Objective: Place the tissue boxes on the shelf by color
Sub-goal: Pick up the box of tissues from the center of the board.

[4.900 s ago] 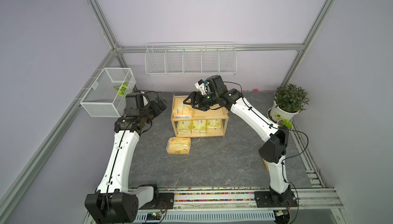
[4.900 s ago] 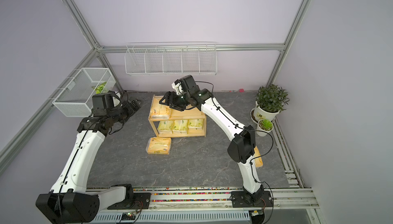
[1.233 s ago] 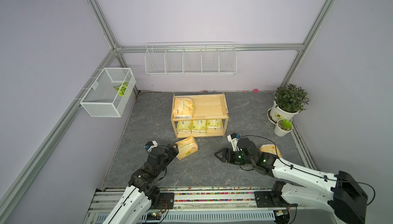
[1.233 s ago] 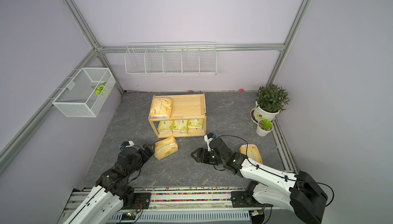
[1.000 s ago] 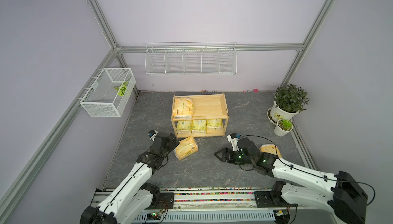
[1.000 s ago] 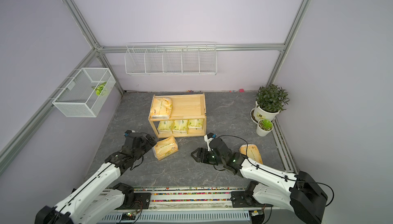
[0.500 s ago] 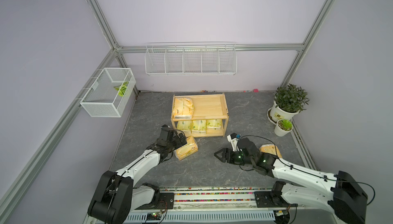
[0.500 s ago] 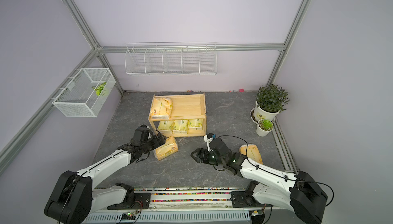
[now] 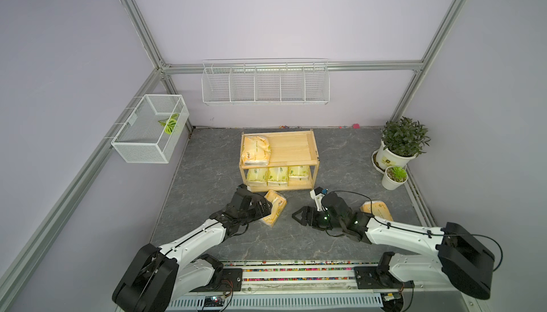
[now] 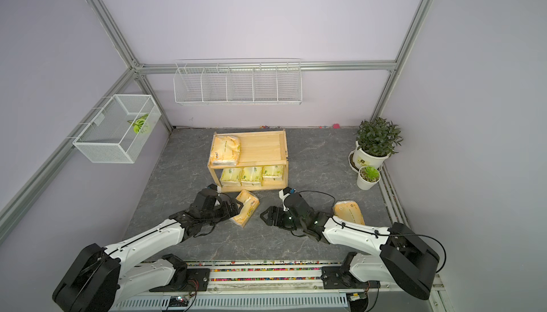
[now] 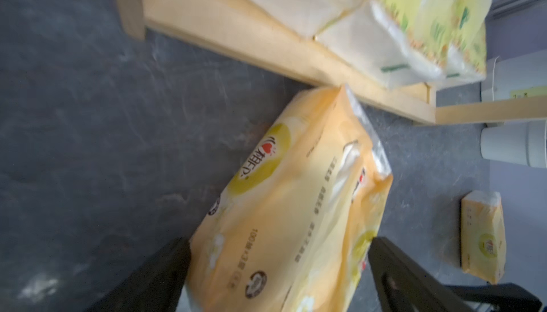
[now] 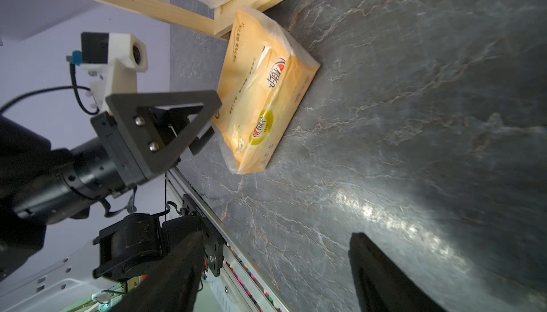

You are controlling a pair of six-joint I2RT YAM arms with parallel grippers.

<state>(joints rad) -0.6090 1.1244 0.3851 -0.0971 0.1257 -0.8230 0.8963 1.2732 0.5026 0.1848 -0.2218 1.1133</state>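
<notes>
Just beside shelf (image 9: 296, 147) edge, orange pack (image 9: 275, 211).

Pale lilac walls (image 9: 296, 14) enclosing cell, aluminium frame posts (image 9: 134, 17) running up corners. Dark grey marbled floor (image 9: 207, 159) catching bright glare patch. White wire divided rack (image 9: 265, 84) hanging on back wall. White mesh basket (image 9: 142, 153) hanging on side wall, holding green leaf (image 9: 169, 124). Two potted plants (image 9: 404, 136) standing by far corner.

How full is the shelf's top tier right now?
Partly filled. One orange-yellow tissue pack lies flat at one end of the top board; the rest of that board is bare wood in both top views.
</notes>
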